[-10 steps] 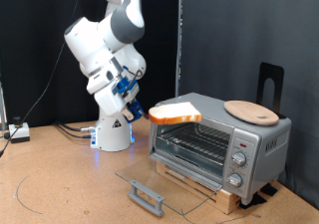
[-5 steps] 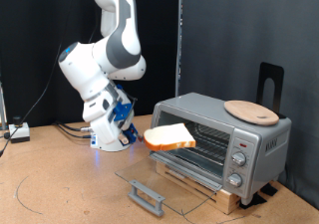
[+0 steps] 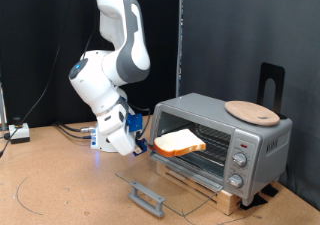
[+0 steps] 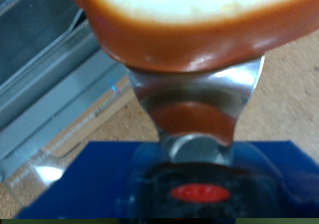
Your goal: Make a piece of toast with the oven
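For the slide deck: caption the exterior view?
Pincer holds orange-crusted bread slice on a spatula at the open silver toaster oven.

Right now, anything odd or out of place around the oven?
Nothing damaged or spilled. A round wooden board sits on top of the oven, an unusual spot. The door is down, and the gripper holds the toast on a spatula at the opening.

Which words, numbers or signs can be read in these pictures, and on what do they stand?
None can be read.
Oven knob panel: any marks around the knobs are too small to read.
Red oval mark on the spatula's black handle, wrist view: blurred, unreadable.
The slice of bread lying on the spatula and the round wooden board bear no text.
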Tool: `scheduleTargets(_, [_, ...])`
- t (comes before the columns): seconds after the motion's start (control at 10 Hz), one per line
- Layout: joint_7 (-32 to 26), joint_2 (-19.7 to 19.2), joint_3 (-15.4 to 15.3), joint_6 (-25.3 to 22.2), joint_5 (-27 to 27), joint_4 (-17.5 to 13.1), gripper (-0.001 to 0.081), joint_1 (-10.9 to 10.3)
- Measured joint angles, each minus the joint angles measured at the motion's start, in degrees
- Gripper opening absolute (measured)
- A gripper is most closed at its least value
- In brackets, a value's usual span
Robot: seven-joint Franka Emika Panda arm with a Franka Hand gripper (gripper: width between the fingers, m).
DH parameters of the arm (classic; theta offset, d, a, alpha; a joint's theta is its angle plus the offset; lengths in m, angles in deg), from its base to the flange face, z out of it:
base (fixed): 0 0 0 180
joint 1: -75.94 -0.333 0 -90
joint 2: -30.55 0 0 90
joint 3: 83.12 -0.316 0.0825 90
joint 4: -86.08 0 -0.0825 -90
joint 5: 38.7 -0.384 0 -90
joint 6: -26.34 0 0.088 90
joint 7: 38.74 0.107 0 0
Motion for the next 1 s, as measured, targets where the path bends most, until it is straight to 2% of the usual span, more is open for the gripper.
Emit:
scheduleTargets(0.1, [-0.1,0.3,-1.4,2.0,-0.4,0.6,0.0397,-0.9])
scheduleTargets(0.3, [2.3,0.8,-6.0,9.8,-1.8,1.7,0.0397,-3.4])
scheduleTargets(0.6, [5.9,1.9,-11.7,15.0,-1.6,1.1,0.0397,-6.2])
scheduleTargets(0.8, [4.4,4.1,-12.9,16.2,-1.3,0.7,0.0397,-6.8])
scheduleTargets(1.0, [2.2,6.7,-12.9,16.6,2.1,1.1,0.0397,-6.7])
